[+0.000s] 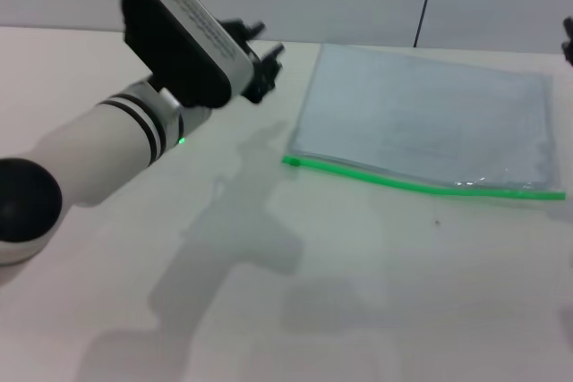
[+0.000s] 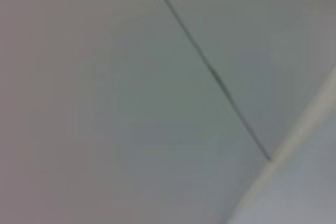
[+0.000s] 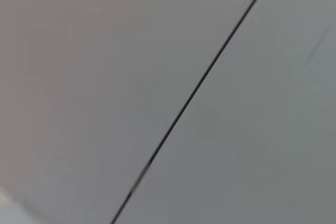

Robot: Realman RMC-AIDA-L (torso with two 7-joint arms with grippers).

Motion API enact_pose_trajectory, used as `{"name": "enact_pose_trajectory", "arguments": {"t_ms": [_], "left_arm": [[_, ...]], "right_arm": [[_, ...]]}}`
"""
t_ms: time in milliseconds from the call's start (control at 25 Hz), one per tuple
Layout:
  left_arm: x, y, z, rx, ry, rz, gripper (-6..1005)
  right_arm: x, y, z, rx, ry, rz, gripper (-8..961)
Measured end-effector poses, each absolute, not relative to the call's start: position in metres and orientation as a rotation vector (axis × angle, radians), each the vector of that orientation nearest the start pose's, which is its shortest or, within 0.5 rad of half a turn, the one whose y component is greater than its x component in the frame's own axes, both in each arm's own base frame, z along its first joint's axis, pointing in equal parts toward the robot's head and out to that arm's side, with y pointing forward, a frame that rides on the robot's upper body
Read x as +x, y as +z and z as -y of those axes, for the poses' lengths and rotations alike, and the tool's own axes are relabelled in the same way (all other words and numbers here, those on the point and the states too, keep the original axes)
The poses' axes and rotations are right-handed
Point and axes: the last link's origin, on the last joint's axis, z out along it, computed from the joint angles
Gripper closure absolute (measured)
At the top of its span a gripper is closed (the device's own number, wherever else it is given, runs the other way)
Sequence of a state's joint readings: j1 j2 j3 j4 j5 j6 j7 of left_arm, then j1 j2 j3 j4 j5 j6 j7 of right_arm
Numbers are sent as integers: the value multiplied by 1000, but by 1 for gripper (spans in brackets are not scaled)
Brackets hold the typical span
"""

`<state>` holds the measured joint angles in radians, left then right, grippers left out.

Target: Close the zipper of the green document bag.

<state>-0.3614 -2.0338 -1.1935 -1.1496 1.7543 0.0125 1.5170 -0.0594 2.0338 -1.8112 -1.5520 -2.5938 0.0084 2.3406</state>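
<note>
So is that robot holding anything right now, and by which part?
Nothing is held. The left gripper hangs in the air beside the green document bag, apart from it and from the zipper.

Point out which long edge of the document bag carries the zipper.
The long edge nearest the robot: the zipper runs along it as a bright green strip. The far long edge of the green document bag is plain pale plastic.
</note>
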Motion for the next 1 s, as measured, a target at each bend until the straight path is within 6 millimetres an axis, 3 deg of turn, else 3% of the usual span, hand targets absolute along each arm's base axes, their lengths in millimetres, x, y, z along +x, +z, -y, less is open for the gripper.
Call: {"name": "enact_pose_trajectory", "arguments": {"t_ms": [120, 360, 480, 680, 1000], "left_arm": [[-178, -31, -389, -1938, -245, 161, 672], [-180, -12, -383, -1659, -411, 308, 672], [-188, -1, -367, -1476, -625, 325, 672], [-204, 0, -360, -1428, -794, 339, 672], [-212, -4, -360, -1449, -854, 386, 672]], "right_arm": [[214, 43, -329, -1718, 298, -178, 318], [220, 19, -334, -1605, 478, -229, 322], [228, 5, -344, -1617, 489, -316, 324], [228, 3, -348, -1594, 513, -334, 327], [222, -4, -355, -1581, 557, -378, 328]]}}
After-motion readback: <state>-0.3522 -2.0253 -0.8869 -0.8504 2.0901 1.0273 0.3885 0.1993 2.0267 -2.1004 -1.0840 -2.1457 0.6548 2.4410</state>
